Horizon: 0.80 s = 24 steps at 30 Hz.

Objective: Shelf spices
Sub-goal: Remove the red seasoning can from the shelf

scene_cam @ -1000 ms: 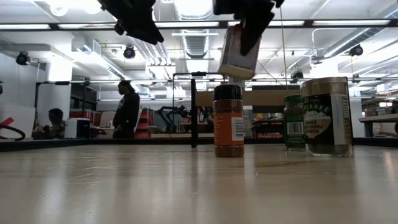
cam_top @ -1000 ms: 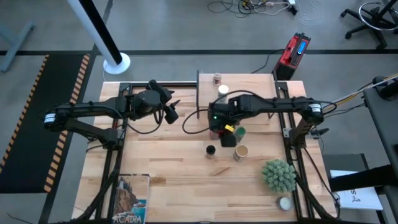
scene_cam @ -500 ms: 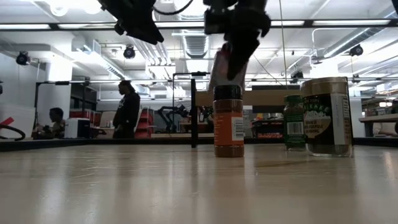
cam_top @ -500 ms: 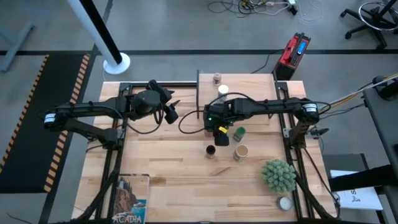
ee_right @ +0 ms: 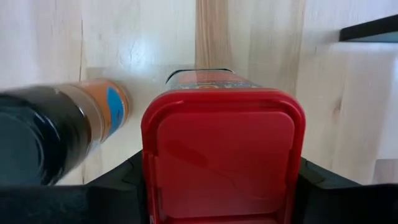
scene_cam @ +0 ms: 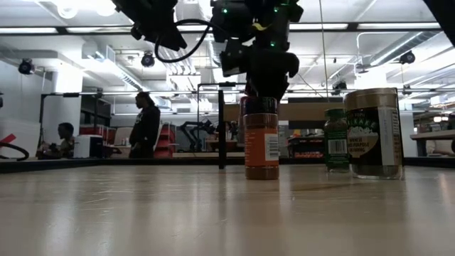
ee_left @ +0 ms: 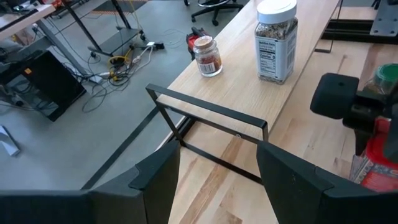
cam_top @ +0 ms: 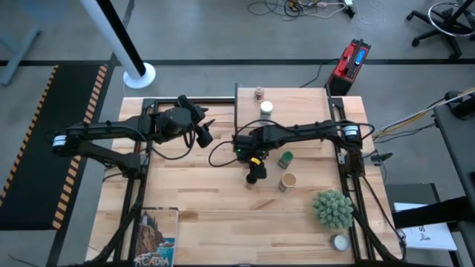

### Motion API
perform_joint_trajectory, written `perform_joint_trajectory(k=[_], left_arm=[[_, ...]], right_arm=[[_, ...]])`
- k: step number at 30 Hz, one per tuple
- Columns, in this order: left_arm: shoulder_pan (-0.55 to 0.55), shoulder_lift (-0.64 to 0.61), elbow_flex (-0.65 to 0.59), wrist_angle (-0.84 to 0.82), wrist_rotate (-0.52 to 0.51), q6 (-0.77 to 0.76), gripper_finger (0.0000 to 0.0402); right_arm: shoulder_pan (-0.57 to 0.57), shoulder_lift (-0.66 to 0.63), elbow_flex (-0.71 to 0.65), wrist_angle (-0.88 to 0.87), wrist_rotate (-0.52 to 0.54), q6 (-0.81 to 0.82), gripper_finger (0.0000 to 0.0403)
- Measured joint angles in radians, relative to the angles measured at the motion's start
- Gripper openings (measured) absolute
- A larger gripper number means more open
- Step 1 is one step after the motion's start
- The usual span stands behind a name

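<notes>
red plastic fills your right wrist view: the red square tin (ee_right: 224, 155) has a rounded-corner lid with a raised inner panel, and the right end effector (ee_right: 221, 186) is clamped on it, one dark finger on each side. beside it in that view a jar with a black lid (ee_right: 43, 134) shows an orange body and a blue label patch; whether the two touch can't be told.

in the high view that right end effector (cam_top: 256, 157) sits at centre frame, just above the black-lidded jar (cam_top: 251, 180). to the right of it stand a green-lidded jar (cam_top: 286, 159) and a tan cylinder (cam_top: 287, 180) with a round open-looking top. upper centre, a white-lidded jar (cam_top: 266, 108) and a small cork-lidded jar (cam_top: 258, 93) stand on the shelf (cam_top: 297, 100), a pale wood platform with a thin dark upright panel at its left end.

your left end effector (cam_top: 202, 130) hovers left of centre, well apart from the spices; in its wrist view the fingers (ee_left: 155, 171) are spread apart, holding nothing.

the desk (cam_top: 200, 193) is light butcher-block wood in long glued strips, with a soft sheen in the low view. a spiky green plant (cam_top: 332, 208) and a flat white round tin (cam_top: 340, 242) sit lower right, a book (cam_top: 156, 236) lower left. beyond the desk you see grey floor, cables, a hazard-striped mat (cam_top: 63, 141), and in the low view bright ceiling strips and a person (scene_cam: 146, 124) standing far back.
</notes>
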Motion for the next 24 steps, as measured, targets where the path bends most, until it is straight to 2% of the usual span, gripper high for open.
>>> perform_joint_trajectory(k=[24], left_arm=[[0.0,0.0,0.0,0.0,-0.001,0.0,0.0204]], right_arm=[[0.0,0.043,0.027,0.007,0.0,0.042,0.0195]])
